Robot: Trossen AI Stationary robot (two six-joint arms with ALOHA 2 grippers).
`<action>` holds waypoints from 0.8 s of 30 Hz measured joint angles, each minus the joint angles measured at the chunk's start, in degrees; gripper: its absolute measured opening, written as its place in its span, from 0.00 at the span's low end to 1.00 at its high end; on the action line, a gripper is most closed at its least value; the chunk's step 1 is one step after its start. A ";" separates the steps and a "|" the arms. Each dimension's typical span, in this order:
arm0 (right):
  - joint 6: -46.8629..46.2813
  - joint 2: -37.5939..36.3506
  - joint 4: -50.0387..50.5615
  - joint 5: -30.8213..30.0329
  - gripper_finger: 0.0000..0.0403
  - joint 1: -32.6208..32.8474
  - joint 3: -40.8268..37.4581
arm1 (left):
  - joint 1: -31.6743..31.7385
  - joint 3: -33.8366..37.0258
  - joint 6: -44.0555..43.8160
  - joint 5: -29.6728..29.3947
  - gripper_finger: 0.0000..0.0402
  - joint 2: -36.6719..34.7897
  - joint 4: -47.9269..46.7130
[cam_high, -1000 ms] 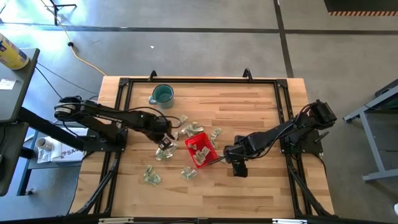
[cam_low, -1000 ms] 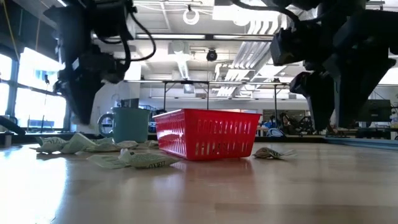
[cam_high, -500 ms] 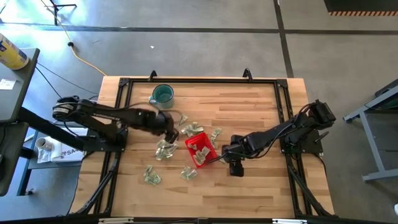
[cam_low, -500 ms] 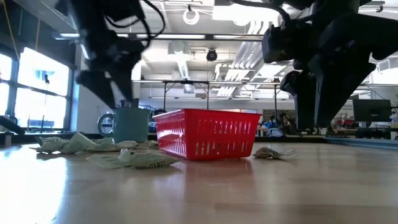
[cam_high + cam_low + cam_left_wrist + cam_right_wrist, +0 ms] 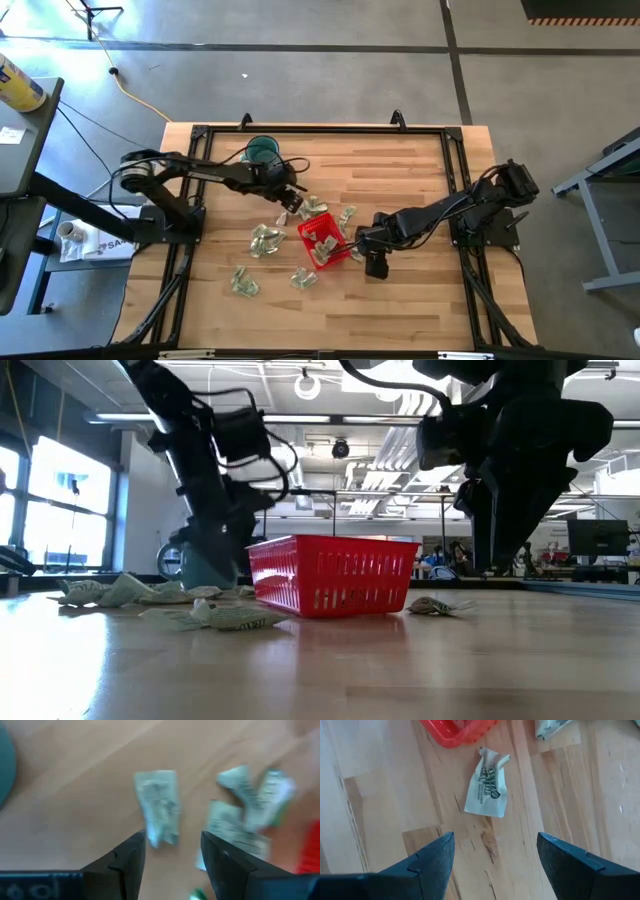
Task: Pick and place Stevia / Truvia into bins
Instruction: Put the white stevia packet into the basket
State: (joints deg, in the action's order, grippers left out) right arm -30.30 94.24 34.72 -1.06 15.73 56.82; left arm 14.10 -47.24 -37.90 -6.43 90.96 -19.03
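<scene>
My left gripper (image 5: 172, 852) is open and holds nothing. A sachet (image 5: 159, 805) lies flat just ahead, near the red bin (image 5: 324, 240). I should go straight down, then pinch it gently. My right gripper (image 5: 495, 855) waits open.

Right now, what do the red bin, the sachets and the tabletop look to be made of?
The red bin: likely moulded plastic, glossy, with slotted walls. The sachets: thin paper by the look, matte, creased, with printed lettering. The tabletop: wood, seemingly butcher-block, with visible planks and grain and a smooth finish.
</scene>
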 joint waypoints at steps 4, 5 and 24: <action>-0.79 0.00 0.22 -0.18 0.68 0.00 0.00 | 0.14 0.02 0.29 0.22 0.54 3.48 2.20; -0.85 0.01 0.21 -0.37 0.68 0.00 0.00 | 0.08 0.02 0.34 -0.24 0.54 4.15 2.61; -4.26 -1.64 2.65 -3.20 0.67 0.04 0.00 | -0.83 -6.59 3.23 2.42 0.11 3.05 0.25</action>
State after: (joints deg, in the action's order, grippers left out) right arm -34.57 92.60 37.37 -4.26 15.77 56.82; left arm 13.27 -53.83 -34.67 -4.01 94.01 -18.78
